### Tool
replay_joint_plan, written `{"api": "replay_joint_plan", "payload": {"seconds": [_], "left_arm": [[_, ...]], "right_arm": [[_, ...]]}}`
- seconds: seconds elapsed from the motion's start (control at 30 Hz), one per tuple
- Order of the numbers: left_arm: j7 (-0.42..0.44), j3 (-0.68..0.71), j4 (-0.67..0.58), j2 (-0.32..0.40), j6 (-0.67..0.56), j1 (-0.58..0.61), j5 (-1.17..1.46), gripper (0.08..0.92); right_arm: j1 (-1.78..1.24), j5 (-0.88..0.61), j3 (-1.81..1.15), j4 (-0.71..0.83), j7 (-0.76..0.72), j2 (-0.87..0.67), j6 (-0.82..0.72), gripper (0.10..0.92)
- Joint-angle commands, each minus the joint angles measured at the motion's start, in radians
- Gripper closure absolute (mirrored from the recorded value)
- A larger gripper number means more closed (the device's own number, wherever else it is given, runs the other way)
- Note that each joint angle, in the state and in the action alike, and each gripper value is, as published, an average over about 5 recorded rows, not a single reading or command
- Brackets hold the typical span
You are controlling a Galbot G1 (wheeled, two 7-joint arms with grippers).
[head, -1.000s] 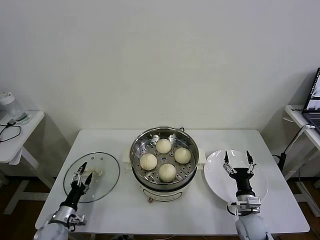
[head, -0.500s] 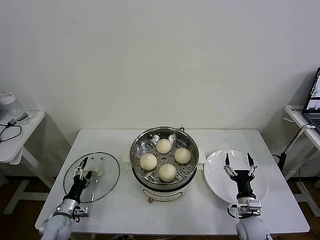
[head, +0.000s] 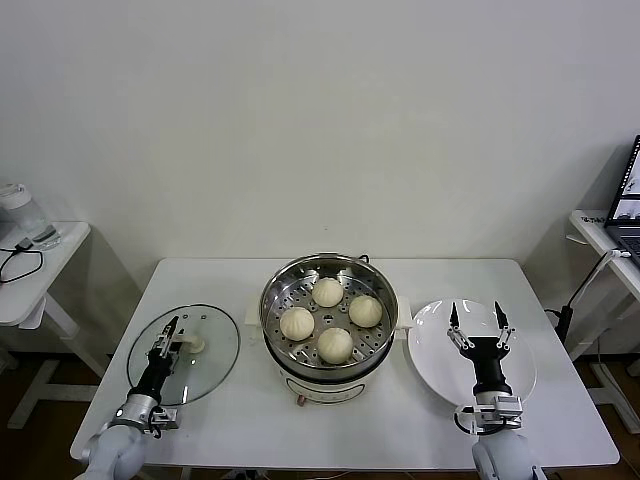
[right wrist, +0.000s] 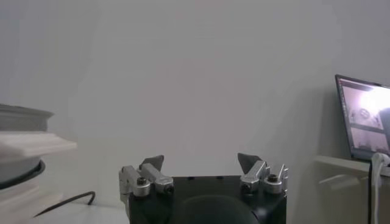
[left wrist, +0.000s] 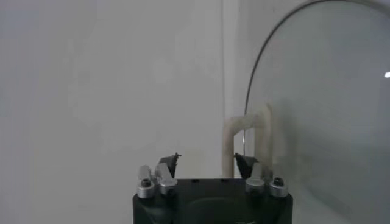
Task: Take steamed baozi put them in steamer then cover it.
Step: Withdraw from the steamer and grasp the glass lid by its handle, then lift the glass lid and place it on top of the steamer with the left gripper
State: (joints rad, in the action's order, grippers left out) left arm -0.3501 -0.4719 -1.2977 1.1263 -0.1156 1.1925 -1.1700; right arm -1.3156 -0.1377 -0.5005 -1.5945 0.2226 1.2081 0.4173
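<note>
Head view: steamer (head: pixel 329 322) at table (head: pixel 450 275) centre, uncovered; four steamed baozi (head: pixel 331 319) on perforated tray inside. Glass lid (head: pixel 205 345) flat on table left of steamer. Left gripper (head: pixel 172 337) over lid, fingers apart beside cream handle (head: pixel 194 344). Right gripper (head: pixel 474 314) above white plate (head: pixel 430 350) right of steamer, fingers spread, holding nothing.

Left wrist view: left gripper (left wrist: pixel 207 162) fingertips parted, lid handle (left wrist: pixel 248 136) just ahead, not clamped.

Right wrist view: right gripper (right wrist: pixel 200 162) jaws wide, empty; steamer edge (right wrist: pixel 23 117) at side; laptop (right wrist: pixel 364 119) beyond.

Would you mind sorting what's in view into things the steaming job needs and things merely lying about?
Needed: four buns in the steamer; glass lid on the table; left hand over the lid, open.

Lying about: empty white plate beneath the right hand; laptop; side table.
</note>
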Motion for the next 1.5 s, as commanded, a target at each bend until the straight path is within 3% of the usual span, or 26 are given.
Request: {"api": "replay_joint_plan", "payload": {"seconds": [0.03,0.33,0.43,1.03,1.17,1.33,1.5], "left_arm": [[-0.001,0.003,0.025,0.000,0.000,-0.014,-0.001,0.502],[-0.002,0.005,0.028,-0.003,-0.010,-0.012,0.013,0.758],[-0.006,-0.001,0.000,-0.007,-0.017,0.001,0.033,0.807],[0.092,-0.170,-0.640,-0.096,0.124,0.184,0.196,0.811],[0.131,-0.126,-0.763,-0.092,0.179,0.182,0.187,0.811],[0.192,0.024,-0.896,-0.071,0.273,0.146,0.152,0.811],[0.254,0.209,-0.939,-0.019,0.390,0.078,0.074,0.811]], "right_arm": [[0.000,0.003,0.001,0.001,0.000,0.004,0.000,0.203],[0.002,0.008,0.003,0.004,-0.002,0.010,0.006,0.203],[0.004,0.008,0.003,0.005,-0.003,0.008,0.008,0.203],[0.013,0.020,0.003,0.013,-0.002,0.023,0.015,0.203],[0.008,0.021,0.000,0.009,-0.003,0.023,0.014,0.203],[0.004,0.027,-0.007,0.008,-0.002,0.030,0.009,0.203],[0.001,0.042,-0.008,0.009,0.011,0.043,-0.040,0.203]]}}
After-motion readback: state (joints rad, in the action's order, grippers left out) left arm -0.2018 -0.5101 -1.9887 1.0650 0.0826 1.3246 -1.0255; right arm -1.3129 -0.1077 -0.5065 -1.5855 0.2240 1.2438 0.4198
